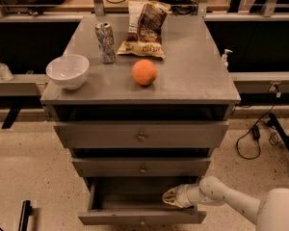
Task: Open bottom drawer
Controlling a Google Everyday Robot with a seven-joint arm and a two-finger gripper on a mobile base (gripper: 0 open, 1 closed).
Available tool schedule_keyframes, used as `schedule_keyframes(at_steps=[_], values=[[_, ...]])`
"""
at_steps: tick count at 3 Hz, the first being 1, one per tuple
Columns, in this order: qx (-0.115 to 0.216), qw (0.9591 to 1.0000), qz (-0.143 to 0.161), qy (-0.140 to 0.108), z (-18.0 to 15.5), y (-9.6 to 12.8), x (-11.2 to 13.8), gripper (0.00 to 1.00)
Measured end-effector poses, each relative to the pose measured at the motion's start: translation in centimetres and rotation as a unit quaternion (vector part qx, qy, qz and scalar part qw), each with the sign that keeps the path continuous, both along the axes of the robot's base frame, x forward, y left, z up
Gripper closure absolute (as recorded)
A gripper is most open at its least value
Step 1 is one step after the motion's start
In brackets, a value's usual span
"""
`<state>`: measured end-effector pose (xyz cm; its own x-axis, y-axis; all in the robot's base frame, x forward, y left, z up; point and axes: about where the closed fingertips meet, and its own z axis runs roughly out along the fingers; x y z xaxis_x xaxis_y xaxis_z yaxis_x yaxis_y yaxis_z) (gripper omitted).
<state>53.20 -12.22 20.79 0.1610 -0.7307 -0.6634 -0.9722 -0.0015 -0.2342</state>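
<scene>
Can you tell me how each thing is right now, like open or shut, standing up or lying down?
Bottom drawer: pulled open.
Middle drawer: looks shut.
Top drawer: looks shut.
Can: standing up.
Chip bag: standing up.
Bowl: upright, looks empty.
Orange: whole.
Gripper: inside the bottom drawer, right side.
</scene>
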Motion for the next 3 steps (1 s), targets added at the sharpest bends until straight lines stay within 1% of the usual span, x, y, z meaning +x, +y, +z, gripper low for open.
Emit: schedule_keyframes(at_steps=[1, 2, 3], values=[[0.003, 0.9999, -0.002, 0.010, -1.7, -0.5, 1.0, 1.00], [0.006, 0.9999, 0.004, 0.014, -3.5, -0.6, 1.6, 1.00], [0.006, 0.9995, 0.025, 0.020, -5.2, -0.2, 1.6, 1.00]])
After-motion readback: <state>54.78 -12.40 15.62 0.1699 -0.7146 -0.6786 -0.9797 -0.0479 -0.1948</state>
